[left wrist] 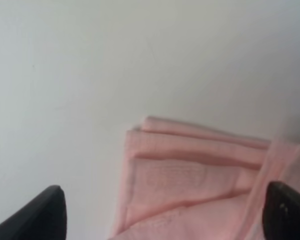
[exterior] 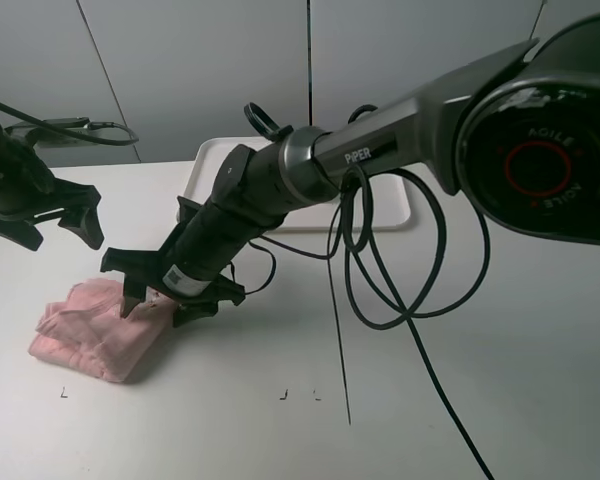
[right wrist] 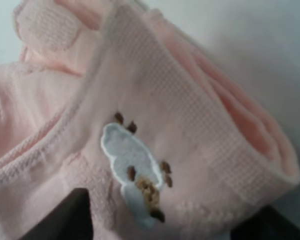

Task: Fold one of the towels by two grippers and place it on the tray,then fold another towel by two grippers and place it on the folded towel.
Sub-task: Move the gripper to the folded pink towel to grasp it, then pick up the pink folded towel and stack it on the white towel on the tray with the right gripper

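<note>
On the near-left part of the white desk (exterior: 500, 400) lies the pink towel (exterior: 95, 335), already bunched into loose layered folds rather than spread flat. Right pincer (exterior: 160, 302) reaches across from the far side and sits down on the towel's right edge, its dark fingers straddling the cloth; whether it has the fabric pinched I cannot tell, since the right wrist view shows only folded terry and a small white embroidered patch (right wrist: 132, 172) filling the frame, with dark finger tips at the edge. Left pincer (exterior: 55, 225) hangs above and behind the towel, jaws spread wide, nothing in them; its wrist view looks down on the towel's stacked hems (left wrist: 190, 150) with both finger tips apart at the frame corners. White tray (exterior: 205, 160) stands at the back of the desk, mostly screened by the right arm; what lies on it cannot be seen, and no cream towel shows anywhere. Handling judgement: terry cloth is light, limp and fairly grippy, so it will not slide out of a firm pinch, but it will sag and unfold if lifted from one point. Best hold looks like the thicker woven hem at two corners of one side, one pincer each, catching all layers together so the fold stays put.
</note>
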`<state>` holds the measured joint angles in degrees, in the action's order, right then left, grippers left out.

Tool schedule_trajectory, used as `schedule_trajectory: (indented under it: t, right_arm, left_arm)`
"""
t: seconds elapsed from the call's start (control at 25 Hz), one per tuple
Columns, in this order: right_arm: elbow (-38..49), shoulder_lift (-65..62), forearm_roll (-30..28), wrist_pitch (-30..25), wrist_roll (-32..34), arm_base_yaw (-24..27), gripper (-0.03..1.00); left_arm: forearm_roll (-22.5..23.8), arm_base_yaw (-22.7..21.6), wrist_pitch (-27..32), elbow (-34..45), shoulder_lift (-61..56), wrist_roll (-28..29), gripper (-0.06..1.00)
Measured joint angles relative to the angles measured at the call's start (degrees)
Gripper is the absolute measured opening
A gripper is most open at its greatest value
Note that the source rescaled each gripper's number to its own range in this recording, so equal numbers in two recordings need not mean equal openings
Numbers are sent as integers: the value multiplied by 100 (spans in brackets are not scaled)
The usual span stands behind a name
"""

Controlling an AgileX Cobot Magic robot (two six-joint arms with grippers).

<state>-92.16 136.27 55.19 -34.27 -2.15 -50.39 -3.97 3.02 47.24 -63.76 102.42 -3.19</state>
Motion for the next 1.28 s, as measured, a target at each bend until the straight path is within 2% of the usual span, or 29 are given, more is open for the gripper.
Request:
schedule_trajectory:
  t: [0.32,0.36,0.4,0.44,0.48,0.52,0.88,1.08,1.28]
  right_arm:
    - [0,0,45,565,115,-39,52]
    - [0,0,-5,636,116,-49,47]
    - [0,0,-64,696,126,-63,37]
    - [0,0,-125,739,125,-86,26]
    - [0,0,-177,769,112,-114,11]
    - [0,0,-219,809,90,-147,4]
    - [0,0,-474,838,-110,-94,3]
    - [-376,0,-841,336,-418,324,3]
    - [-1142,0,-1636,-267,-601,695,3]
  left_arm:
    - [0,0,-4,0,0,0,100]
    - [0,0,-4,0,0,0,100]
    - [0,0,-4,0,0,0,100]
    - [0,0,-4,0,0,0,100]
    - [0,0,-4,0,0,-11,100]
    - [0,0,-4,0,0,-45,100]
    - [0,0,-4,0,0,-132,100]
    - [0,0,-4,0,0,-132,100]
    - [0,0,-4,0,0,-132,100]
